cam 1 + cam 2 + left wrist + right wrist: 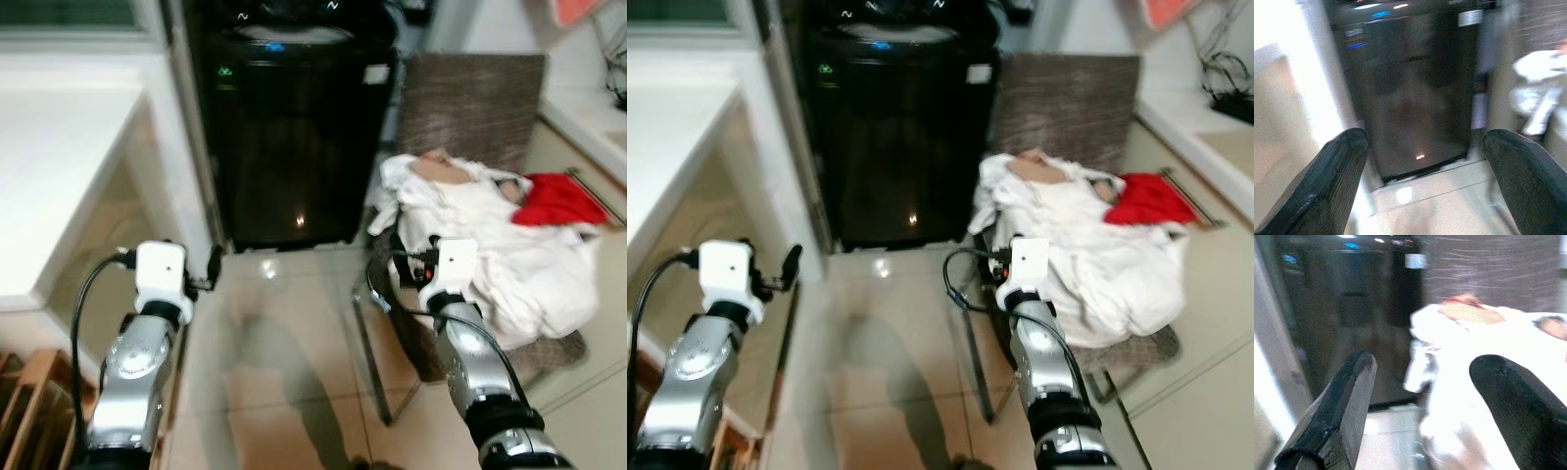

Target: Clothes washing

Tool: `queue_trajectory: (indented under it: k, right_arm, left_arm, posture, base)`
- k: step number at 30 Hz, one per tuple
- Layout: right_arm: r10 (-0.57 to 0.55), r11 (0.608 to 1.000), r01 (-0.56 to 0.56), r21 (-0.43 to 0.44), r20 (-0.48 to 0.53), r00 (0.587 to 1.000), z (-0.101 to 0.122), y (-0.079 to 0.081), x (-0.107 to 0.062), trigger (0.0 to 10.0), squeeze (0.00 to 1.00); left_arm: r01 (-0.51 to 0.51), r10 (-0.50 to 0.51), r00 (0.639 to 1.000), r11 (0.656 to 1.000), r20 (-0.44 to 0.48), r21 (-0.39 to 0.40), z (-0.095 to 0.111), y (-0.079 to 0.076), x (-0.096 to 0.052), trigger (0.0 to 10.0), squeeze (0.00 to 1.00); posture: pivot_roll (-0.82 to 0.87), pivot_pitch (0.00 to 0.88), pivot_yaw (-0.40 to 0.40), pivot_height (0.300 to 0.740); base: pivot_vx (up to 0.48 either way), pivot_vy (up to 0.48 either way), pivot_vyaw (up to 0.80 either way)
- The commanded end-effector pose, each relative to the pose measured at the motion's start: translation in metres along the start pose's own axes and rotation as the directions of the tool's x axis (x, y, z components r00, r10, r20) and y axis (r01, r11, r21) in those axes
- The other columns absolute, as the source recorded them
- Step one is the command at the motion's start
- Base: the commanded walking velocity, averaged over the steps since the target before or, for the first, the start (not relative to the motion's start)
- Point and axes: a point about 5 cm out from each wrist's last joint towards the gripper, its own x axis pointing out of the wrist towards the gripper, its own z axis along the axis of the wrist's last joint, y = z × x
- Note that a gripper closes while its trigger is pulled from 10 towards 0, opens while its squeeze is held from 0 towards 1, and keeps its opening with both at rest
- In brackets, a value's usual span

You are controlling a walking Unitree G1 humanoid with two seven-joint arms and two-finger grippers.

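On the chair (470,98) by the washer (294,127), soft floppy clothes (509,259) spill to its front edge, so pinch a thick fold w/ right gripper (1422,406), spread wide & empty; left gripper (1422,181) spread too.

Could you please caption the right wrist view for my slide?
Open right gripper facing white clothes piled on a chair, beside the black washing machine.

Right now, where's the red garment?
In the head views the red garment lies on the white laundry pile on the chair, to the robot's right of the black washing machine.
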Motion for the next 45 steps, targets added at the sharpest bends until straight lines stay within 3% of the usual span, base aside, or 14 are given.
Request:
queue_trajectory:
  k: [1, 7, 13, 22, 27, 30, 31, 34, 45]
  right_arm:
    - [0.001, 1.000, 0.000, -0.027, 0.025, 1.000, 0.007, -0.001, 0.003, 10.0, 0.00]
    - [-0.040, 0.997, 0.045, -0.055, 0.092, 0.995, 0.023, -0.003, 0.011, 10.0, 0.00]
    - [-0.039, 0.995, 0.046, -0.085, 0.084, 0.996, 0.025, -0.001, 0.016, 10.0, 0.00]
    - [-0.023, 0.996, 0.029, -0.079, 0.078, 0.997, 0.023, 0.002, 0.015, 10.0, 0.00]
    - [-0.023, 0.997, 0.029, -0.072, 0.076, 0.997, 0.021, 0.003, 0.014, 10.0, 0.00]
    - [-0.020, 0.998, 0.025, -0.058, 0.074, 0.997, 0.019, 0.004, 0.012, 10.0, 0.00]
    - [-0.020, 0.998, 0.025, -0.056, 0.075, 0.997, 0.018, 0.004, 0.010, 10.0, 0.00]
    - [-0.026, 0.996, 0.032, -0.079, 0.071, 0.997, 0.016, 0.003, 0.008, 10.0, 0.00]
    - [-0.071, 0.995, 0.075, -0.060, 0.072, 0.995, 0.016, -0.004, 0.006, 10.0, 0.00]
  left_arm:
    - [0.022, -0.022, 0.999, 1.000, 0.023, 0.015, 0.004, -0.003, 0.001, 10.0, 0.00]
    - [0.086, -0.086, 0.992, 0.996, 0.089, 0.008, 0.017, -0.012, 0.003, 10.0, 0.00]
    - [0.102, -0.108, 0.982, 0.994, 0.152, 0.049, 0.030, -0.013, 0.006, 10.0, 0.00]
    - [0.100, -0.099, 0.989, 0.995, 0.110, 0.000, 0.024, -0.010, 0.004, 10.0, 0.00]
    - [0.157, -0.154, 0.983, 0.987, 0.097, -0.028, 0.021, -0.013, 0.002, 10.0, 0.00]
    - [0.189, -0.188, 0.978, 0.982, 0.084, 0.005, 0.020, -0.014, 0.001, 10.0, 0.00]
    - [0.214, -0.217, 0.973, 0.976, 0.073, 0.048, 0.018, -0.017, 0.001, 10.0, 0.00]
    - [0.201, -0.207, 0.976, 0.975, 0.065, 0.091, 0.018, -0.017, 0.004, 10.0, 0.00]
    - [0.187, -0.199, 0.975, 0.975, 0.099, 0.117, 0.028, -0.021, 0.012, 10.0, 0.00]
  posture:
    - [-0.07, 0.000, -0.029, 0.740]
    - [-0.07, 0.000, -0.026, 0.740]
    - [-0.06, 0.000, -0.031, 0.740]
    - [-0.06, 0.000, -0.026, 0.740]
    - [-0.07, 0.000, -0.019, 0.740]
    - [-0.07, 0.000, -0.014, 0.740]
    - [-0.07, 0.000, -0.010, 0.740]
    - [-0.08, 0.000, 0.000, 0.740]
    - [-0.10, 0.000, 0.013, 0.740]
  base:
    - [0.000, 0.000, 0.00]
    - [0.444, 0.000, 0.00]
    - [0.480, 0.000, -0.57]
    - [0.307, 0.149, -0.56]
    - [0.000, 0.480, -0.58]
    - [0.000, 0.480, -0.62]
    - [0.000, 0.480, -0.63]
    - [0.000, 0.320, -0.61]
    - [0.000, 0.000, -0.15]
